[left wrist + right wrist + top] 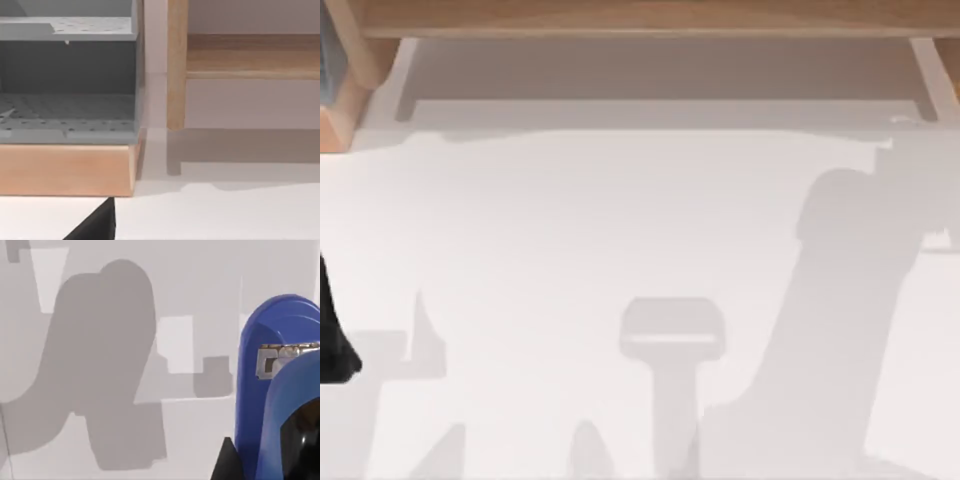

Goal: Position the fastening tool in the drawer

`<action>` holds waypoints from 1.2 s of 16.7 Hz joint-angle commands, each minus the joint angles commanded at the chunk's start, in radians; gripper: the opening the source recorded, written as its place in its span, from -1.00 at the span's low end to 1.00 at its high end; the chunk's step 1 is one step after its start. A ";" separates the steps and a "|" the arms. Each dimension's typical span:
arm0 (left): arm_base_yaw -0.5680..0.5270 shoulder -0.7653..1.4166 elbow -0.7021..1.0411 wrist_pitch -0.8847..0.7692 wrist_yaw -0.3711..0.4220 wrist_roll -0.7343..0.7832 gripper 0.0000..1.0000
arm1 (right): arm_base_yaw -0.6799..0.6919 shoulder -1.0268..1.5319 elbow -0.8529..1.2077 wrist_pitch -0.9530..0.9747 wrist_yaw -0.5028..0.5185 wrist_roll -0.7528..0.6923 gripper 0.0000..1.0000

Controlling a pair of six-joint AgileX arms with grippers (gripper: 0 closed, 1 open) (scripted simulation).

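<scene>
Stapler [260, 355], blue, seen close to the right wrist camera, above the white table [200, 280]. Its long axis runs away from the camera, along the reach of the right gripper [262, 460], and its rounded end points outward over the table. A strip of bright metal [285, 357] shows across the blue body just behind the rounded end. Dark parts of the right gripper lie against the stapler on both sides, pinching its near end. Grey shadows fall on the table beside the stapler.

No open drawer shows, only a wooden board [620, 18] at the far edge of the table in the top view. Where the stapler sits in relation to the drawer cannot be told.

Left arm [332, 330], dark, sits at the table's left edge. The left gripper [97, 226] appears as one dark wedge near the cabinet's wooden base [65, 170]; whether it is spread or pressed together cannot be told. Grey perforated shelves [70, 107] stand above that base, and an upright wooden post [176, 65] stands just beside them.
</scene>
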 joint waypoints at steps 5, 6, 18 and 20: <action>0.000 0.000 0.000 0.000 0.000 0.000 1.00 | 0.000 0.094 0.014 -0.047 0.006 -0.016 -1.00; 0.000 0.000 0.000 0.000 0.000 0.000 1.00 | 0.000 0.094 0.014 -0.047 0.006 -0.016 -1.00; 0.000 0.000 0.000 0.000 0.000 0.000 1.00 | 0.003 0.090 0.033 -0.025 -0.005 -0.063 -1.00; 0.000 0.000 0.000 0.000 0.000 0.000 1.00 | 0.001 0.105 0.007 -0.016 0.000 -0.054 -1.00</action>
